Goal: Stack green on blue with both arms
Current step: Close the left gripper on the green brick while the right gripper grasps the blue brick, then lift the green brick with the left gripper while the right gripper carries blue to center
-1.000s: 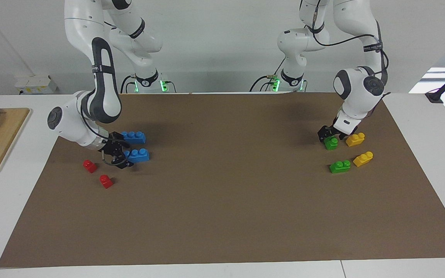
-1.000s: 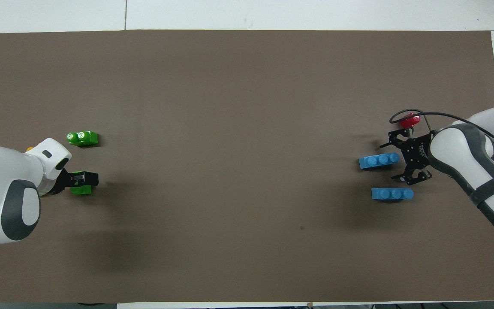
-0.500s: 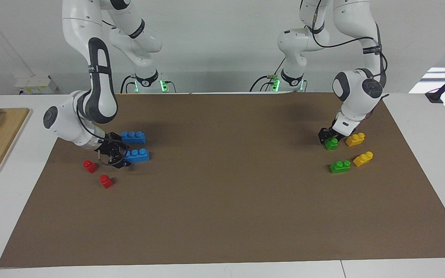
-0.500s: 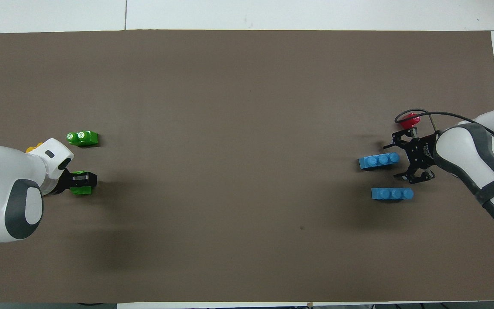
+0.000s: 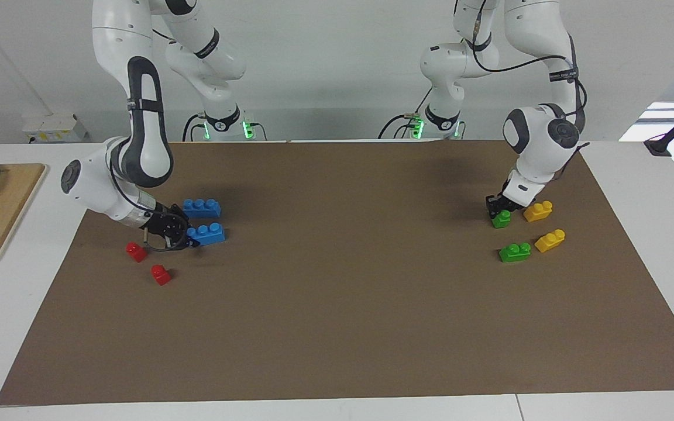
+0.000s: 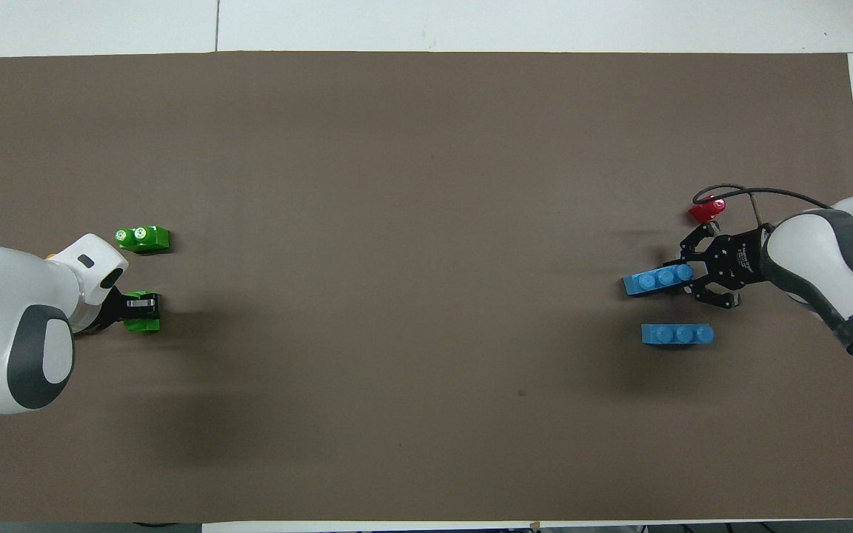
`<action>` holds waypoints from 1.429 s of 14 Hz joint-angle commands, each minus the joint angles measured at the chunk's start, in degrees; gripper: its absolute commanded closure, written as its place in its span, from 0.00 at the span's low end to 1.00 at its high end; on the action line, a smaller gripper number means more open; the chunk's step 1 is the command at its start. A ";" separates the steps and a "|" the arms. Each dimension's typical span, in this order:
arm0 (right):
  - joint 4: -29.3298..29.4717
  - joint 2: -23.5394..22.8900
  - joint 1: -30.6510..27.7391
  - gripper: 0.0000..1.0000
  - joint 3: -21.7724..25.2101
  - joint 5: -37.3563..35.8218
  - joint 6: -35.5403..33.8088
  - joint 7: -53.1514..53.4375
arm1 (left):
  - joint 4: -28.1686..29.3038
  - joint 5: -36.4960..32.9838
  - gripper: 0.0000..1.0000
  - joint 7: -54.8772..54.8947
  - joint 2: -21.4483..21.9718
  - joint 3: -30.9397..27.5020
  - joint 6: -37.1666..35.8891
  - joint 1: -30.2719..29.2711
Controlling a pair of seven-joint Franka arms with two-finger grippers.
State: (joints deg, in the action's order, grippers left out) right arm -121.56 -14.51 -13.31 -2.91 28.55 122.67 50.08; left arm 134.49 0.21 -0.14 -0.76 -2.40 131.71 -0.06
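- Left gripper (image 5: 499, 209), at the left arm's end of the brown mat (image 5: 348, 327), pinches the green brick (image 5: 501, 218); second green brick (image 5: 515, 252) lies farther from the robots, yellow bricks (image 5: 538, 211) just beside.
- Right gripper (image 5: 188, 233), near the mat's edge at the right arm's end, clamps one end of a blue brick (image 5: 208, 233); the second blue brick (image 5: 202, 207) lies nearer the robots.
- Red bricks (image 5: 136, 251) sit close by.
- Mat's middle lies open.
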 commanded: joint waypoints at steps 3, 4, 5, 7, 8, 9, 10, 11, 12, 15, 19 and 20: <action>5.27 -0.43 -0.22 1.00 -0.69 2.29 -4.53 0.61 | -11.78 -0.04 1.00 -8.63 -1.09 -0.41 -12.77 3.14; 7.46 0.09 0.65 1.00 -1.13 2.91 -6.55 5.33 | -13.36 0.23 1.00 -10.56 -1.09 -0.32 -14.53 3.14; 10.44 0.44 2.48 1.00 -1.57 3.61 -8.39 10.42 | -14.68 0.49 1.00 -11.89 -1.17 -0.32 -16.03 3.14; 14.49 0.62 6.70 1.00 -1.75 3.70 -9.38 16.16 | -16.45 0.67 1.00 -16.71 -1.26 -0.41 -18.49 3.14; 15.64 0.62 9.16 1.00 -1.75 3.79 -9.38 19.15 | -16.89 0.58 1.00 -21.00 -1.26 -0.15 -19.98 3.31; 16.17 0.62 11.01 1.00 -1.92 3.88 -9.12 22.48 | -17.07 0.58 1.00 -24.96 -1.26 -0.15 -20.35 4.01; 16.35 0.80 13.29 1.00 -2.18 3.97 -8.24 26.17 | -17.59 0.67 1.00 -28.91 -1.35 -0.15 -20.79 4.19; 16.44 1.06 15.66 1.00 -2.27 3.97 -7.54 29.69 | -17.95 0.67 1.00 -31.48 -1.44 -0.06 -21.14 4.28; 16.44 1.24 18.12 1.00 -2.27 3.97 -5.18 32.94 | -18.56 1.02 1.00 -32.89 -1.70 0.03 -21.75 4.45; 15.39 1.33 23.67 1.00 -2.27 4.05 0.71 40.16 | -21.46 3.21 1.00 -42.79 -2.67 0.03 -23.69 5.85; 9.16 1.85 30.69 1.00 -2.36 5.62 11.16 43.69 | -24.35 5.75 1.00 -58.09 -4.51 -0.06 -22.99 7.79; 7.50 2.03 31.93 1.00 -2.36 6.25 13.54 43.70 | -25.24 5.94 1.00 -62.83 -4.69 -0.06 -23.51 7.97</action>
State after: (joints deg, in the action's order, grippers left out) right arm -109.94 -13.53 15.87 -5.43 32.45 131.28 93.09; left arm 112.80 4.68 -55.06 -3.31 -1.83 110.06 6.81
